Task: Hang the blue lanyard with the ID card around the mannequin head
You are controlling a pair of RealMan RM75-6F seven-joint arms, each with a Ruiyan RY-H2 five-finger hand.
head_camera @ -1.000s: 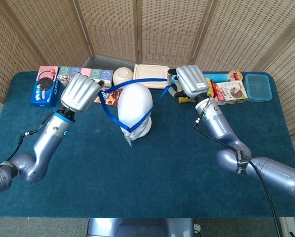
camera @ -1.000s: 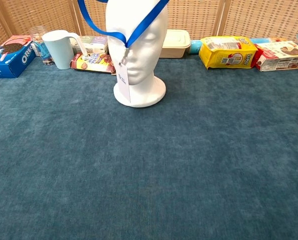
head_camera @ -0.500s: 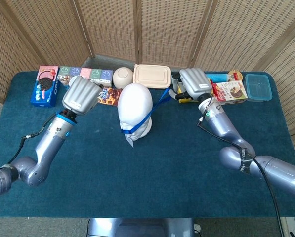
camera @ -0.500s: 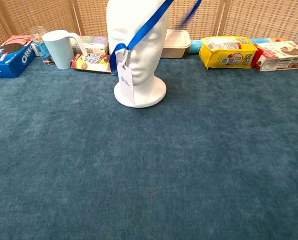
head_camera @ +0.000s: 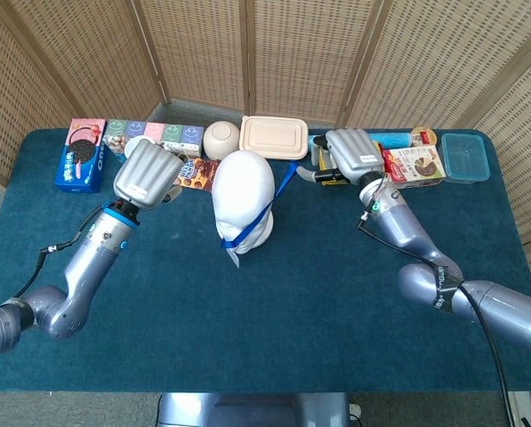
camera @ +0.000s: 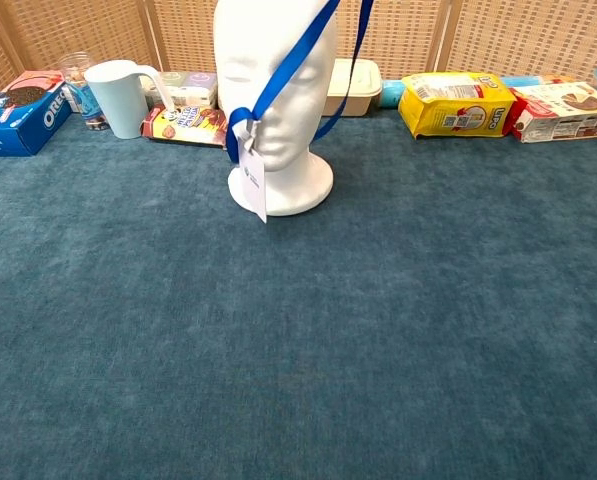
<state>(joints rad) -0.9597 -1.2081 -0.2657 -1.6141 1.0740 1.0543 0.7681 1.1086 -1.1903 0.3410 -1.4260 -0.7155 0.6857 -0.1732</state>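
Observation:
The white mannequin head (head_camera: 243,182) (camera: 246,50) stands upright at the back middle of the blue table (head_camera: 247,338). The blue lanyard (head_camera: 284,182) (camera: 288,65) loops round its neck, and the white ID card (camera: 254,188) (head_camera: 233,256) hangs at the front by the base. One strand rises to the right toward my right hand (head_camera: 347,155), which holds it beside the head. My left hand (head_camera: 146,173) hovers left of the head with no strap in it; its fingers are mostly hidden under its back. Neither hand appears in the chest view.
Along the back edge stand an Oreo box (head_camera: 80,153), small snack boxes (head_camera: 163,134), a white mug (camera: 118,97), a bowl (head_camera: 221,136), a beige lidded container (head_camera: 274,136), a yellow pack (camera: 453,103) and a blue-lidded tub (head_camera: 465,157). Wicker screens close off the rear.
My left hand let go of the lanyard, and the loop dropped from over the head down onto the neck. My right hand lowered slightly to the right, and the card swung lower.

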